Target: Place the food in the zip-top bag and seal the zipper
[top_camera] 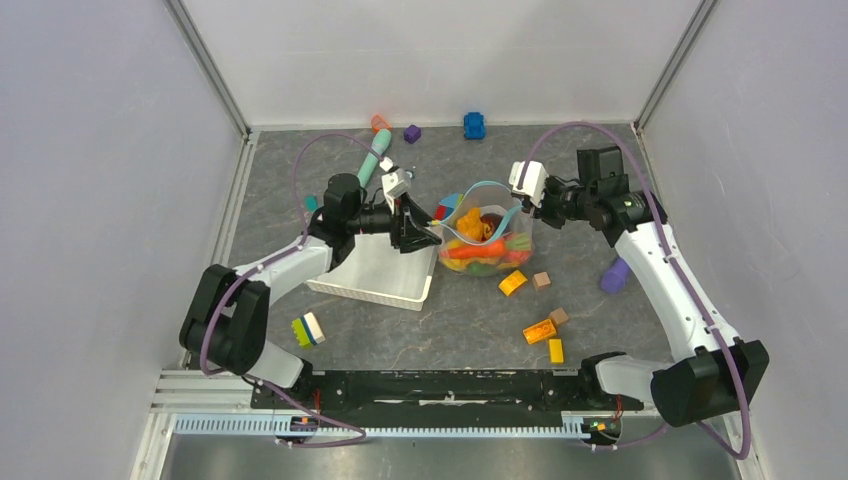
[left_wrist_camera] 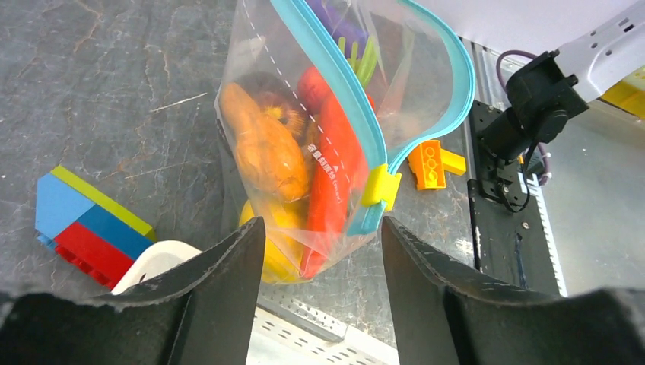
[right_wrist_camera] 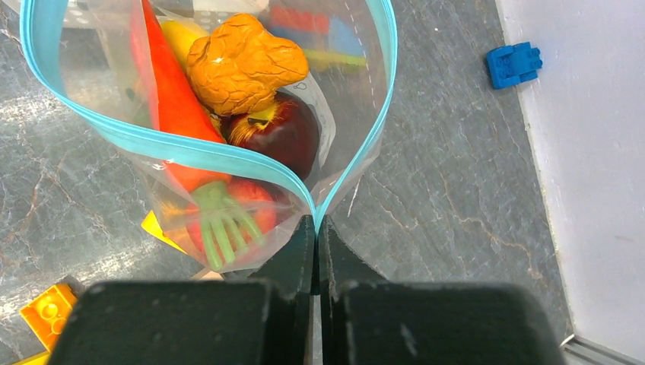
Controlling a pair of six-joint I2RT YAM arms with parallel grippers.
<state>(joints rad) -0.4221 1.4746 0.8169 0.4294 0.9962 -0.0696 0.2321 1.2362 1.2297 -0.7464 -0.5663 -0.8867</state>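
Observation:
The clear zip-top bag stands in the middle of the table with its mouth open, and the light-blue zipper forms a loop. The food is inside: an orange carrot, a knobbly orange piece, a dark maroon apple and a red piece beside the carrot's green stalk. My right gripper is shut on the right end of the zipper. My left gripper is open at the bag's left end. The bag's corner and yellow slider lie just ahead of its tips.
A white mesh basket sits under the left arm. Loose blocks lie around: orange, brown, orange, yellow, purple, blue. A teal marker toy lies at the back left. A multi-colour block lies at the front left.

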